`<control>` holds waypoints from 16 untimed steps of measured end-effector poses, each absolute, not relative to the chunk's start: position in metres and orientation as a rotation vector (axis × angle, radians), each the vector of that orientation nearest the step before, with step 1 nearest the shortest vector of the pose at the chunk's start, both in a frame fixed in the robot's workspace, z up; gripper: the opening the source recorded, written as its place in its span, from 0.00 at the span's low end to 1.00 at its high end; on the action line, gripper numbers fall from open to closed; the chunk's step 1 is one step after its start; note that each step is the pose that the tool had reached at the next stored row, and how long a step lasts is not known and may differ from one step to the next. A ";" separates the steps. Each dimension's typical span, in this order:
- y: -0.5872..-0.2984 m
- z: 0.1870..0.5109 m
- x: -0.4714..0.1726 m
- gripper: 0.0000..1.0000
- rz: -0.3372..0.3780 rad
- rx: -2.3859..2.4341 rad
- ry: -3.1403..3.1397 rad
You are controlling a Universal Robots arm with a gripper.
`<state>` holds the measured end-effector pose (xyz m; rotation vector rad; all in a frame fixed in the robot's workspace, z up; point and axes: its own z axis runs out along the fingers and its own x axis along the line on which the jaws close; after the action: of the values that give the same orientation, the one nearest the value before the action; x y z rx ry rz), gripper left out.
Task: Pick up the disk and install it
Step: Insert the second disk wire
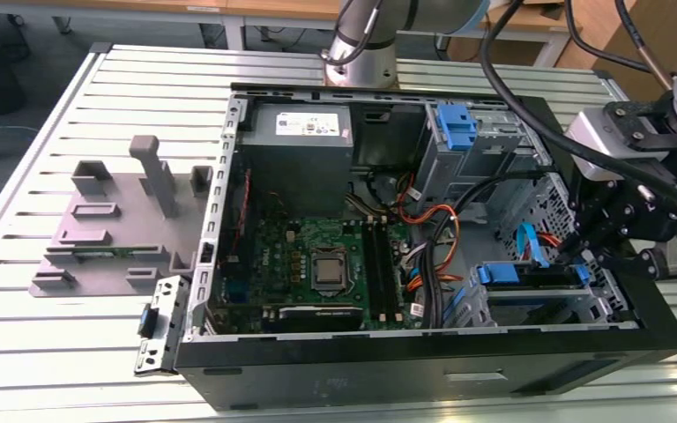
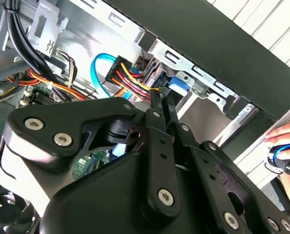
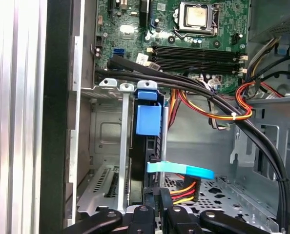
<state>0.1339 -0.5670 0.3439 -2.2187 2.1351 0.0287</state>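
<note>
The gripper (image 3: 157, 214) has its fingers pressed close together at the back edge of the disk (image 3: 146, 146). The disk stands on its thin edge inside the metal drive cage (image 3: 106, 141), in the corner of the computer case (image 1: 433, 370). Its long side runs straight away from the gripper, toward the green board (image 3: 184, 34).
</note>
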 end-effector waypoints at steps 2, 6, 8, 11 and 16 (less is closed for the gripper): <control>-0.568 0.344 0.134 0.16 0.024 -2.221 2.137; -0.571 0.344 0.134 0.16 0.013 -2.227 2.142; -0.572 0.344 0.134 0.16 0.009 -2.229 2.144; -0.572 0.343 0.134 0.16 0.008 -2.229 2.145; -0.572 0.342 0.135 0.16 0.008 -2.229 2.145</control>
<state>0.1351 -0.5718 0.3425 -2.2292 2.1447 0.0077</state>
